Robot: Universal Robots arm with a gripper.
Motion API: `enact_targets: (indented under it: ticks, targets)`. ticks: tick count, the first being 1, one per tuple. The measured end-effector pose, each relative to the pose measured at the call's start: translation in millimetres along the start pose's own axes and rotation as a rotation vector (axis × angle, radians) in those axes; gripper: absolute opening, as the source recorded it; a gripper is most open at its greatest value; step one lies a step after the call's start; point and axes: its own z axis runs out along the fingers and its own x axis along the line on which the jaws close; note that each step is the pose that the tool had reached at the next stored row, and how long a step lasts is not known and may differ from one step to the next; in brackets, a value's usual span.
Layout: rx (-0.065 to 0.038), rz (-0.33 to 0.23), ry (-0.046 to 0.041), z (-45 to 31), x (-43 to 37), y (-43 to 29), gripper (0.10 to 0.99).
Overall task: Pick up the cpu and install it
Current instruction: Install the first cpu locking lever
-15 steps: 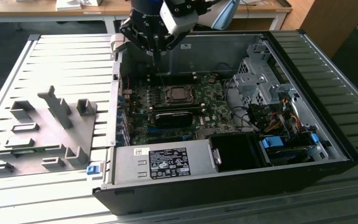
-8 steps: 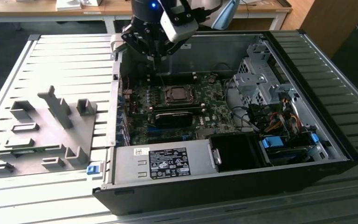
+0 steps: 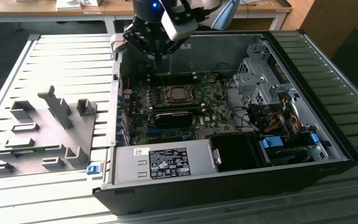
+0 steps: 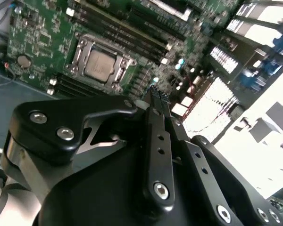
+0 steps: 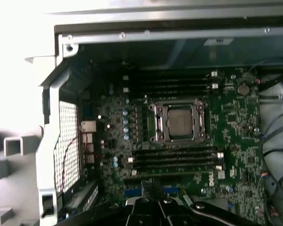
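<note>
— Slatted workbench (image 3: 54, 60) under everything, grey fixture (image 3: 42, 135) beside an open computer case (image 3: 229, 140) — why lid-off?

— So the motherboard (image 5: 179, 141) faces upward. The cpu (image 5: 181, 122) already sits in its socket (image 5: 155, 123).

— And the gripper (image 4: 158, 92)?

— Hovering above the board, fingers pressed together, pinching nothing; likely finished placing.

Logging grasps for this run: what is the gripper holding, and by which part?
Nothing: the gripper is shut and empty, and the cpu sits in the motherboard socket.
</note>
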Motion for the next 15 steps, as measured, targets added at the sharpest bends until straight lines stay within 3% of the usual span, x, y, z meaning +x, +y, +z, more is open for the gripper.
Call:
enact_targets:
  ticks: [3,8,11,15]
  targets:
    - [0.0,0.0,0.0002,5.4,0.5,7.2,0.106]
    - [0.0,0.0,0.0002,14.1,0.6,7.1,0.106]
    - [0.0,0.0,0.0003,15.8,0.7,7.4,0.106]
    - [-0.004,0.0,0.0005,20.0,1.1,11.5,0.106]
